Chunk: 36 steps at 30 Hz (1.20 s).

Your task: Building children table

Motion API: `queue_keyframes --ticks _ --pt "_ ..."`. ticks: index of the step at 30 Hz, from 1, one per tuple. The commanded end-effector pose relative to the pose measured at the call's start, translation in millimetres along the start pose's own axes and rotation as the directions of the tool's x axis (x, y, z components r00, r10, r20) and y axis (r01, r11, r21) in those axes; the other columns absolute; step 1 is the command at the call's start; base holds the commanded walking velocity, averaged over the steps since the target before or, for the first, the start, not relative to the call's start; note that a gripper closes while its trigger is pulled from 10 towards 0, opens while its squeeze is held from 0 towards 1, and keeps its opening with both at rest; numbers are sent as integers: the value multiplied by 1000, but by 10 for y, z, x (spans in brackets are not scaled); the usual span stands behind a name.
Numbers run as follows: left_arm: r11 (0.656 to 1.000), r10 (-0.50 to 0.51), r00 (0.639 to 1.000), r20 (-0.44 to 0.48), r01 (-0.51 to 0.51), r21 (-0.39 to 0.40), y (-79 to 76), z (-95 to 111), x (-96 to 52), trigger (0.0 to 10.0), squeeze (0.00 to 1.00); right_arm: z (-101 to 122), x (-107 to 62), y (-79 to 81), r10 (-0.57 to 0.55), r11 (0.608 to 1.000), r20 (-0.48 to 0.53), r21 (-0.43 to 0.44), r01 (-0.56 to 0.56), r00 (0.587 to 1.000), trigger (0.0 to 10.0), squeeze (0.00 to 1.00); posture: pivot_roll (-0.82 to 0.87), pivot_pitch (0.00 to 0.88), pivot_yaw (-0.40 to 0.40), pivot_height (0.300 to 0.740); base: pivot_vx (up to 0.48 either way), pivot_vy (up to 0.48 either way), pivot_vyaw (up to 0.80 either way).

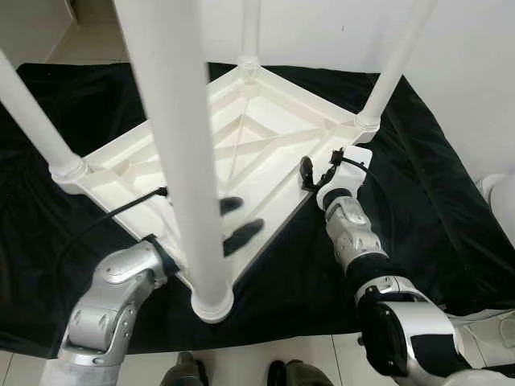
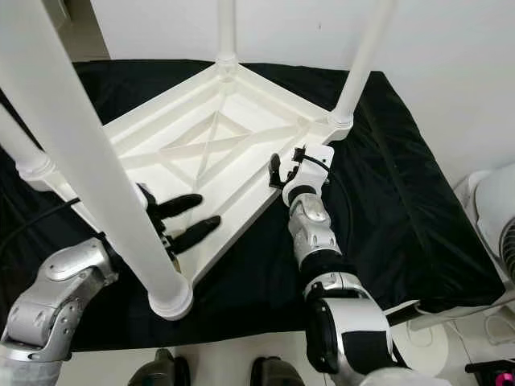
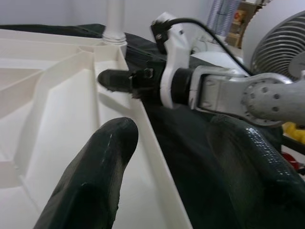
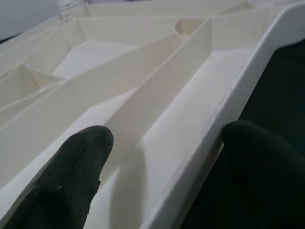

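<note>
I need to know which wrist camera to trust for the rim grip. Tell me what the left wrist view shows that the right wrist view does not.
Left wrist alone: the right gripper and its silver arm reaching to the table's rim, one fitted leg, a fan.

Right wrist alone: the crossing ribs under the tabletop, seen close.

Both: open black fingers and the white rim of the upturned table, black cloth beside it.

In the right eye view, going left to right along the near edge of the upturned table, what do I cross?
Near table leg → left gripper, fingers open over the table's underside → right gripper at the table's rim → black cloth.
</note>
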<state>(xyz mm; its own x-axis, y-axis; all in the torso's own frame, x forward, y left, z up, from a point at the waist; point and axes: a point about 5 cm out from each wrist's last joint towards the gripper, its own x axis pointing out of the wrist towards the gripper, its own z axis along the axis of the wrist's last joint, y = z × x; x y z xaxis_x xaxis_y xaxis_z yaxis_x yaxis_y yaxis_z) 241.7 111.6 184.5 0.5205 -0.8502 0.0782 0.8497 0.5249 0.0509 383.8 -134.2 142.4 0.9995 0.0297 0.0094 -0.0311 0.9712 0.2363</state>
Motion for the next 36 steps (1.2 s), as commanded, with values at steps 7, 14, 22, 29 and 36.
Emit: queue_keyframes --ticks 7,14,22,29,36 --pt "991 -124 991 43 126 -53 -284 50 205 10000 0 4 80 65 110 994 -78 26 -108 991 10000 0 -13 229 -2 740 0 0 0" --pt "986 -134 984 115 144 -80 -425 190 382 10000 0 88 143 151 225 968 -113 -92 -235 968 10000 0 -13 239 3 740 0 0 0" --pt "992 -92 989 117 102 -79 -412 217 452 10000 0 172 174 67 182 966 -97 -167 -196 978 10000 0 1 220 -5 740 0 0 0" --pt "997 72 997 7 -73 29 70 135 302 10000 0 145 37 -283 152 966 -2 -209 -149 988 10000 0 -9 191 2 740 0 0 0" --pt "978 175 984 -34 -170 119 437 170 160 10000 0 128 -196 -484 239 945 73 -246 -215 968 10000 0 -37 160 16 740 0 0 0"
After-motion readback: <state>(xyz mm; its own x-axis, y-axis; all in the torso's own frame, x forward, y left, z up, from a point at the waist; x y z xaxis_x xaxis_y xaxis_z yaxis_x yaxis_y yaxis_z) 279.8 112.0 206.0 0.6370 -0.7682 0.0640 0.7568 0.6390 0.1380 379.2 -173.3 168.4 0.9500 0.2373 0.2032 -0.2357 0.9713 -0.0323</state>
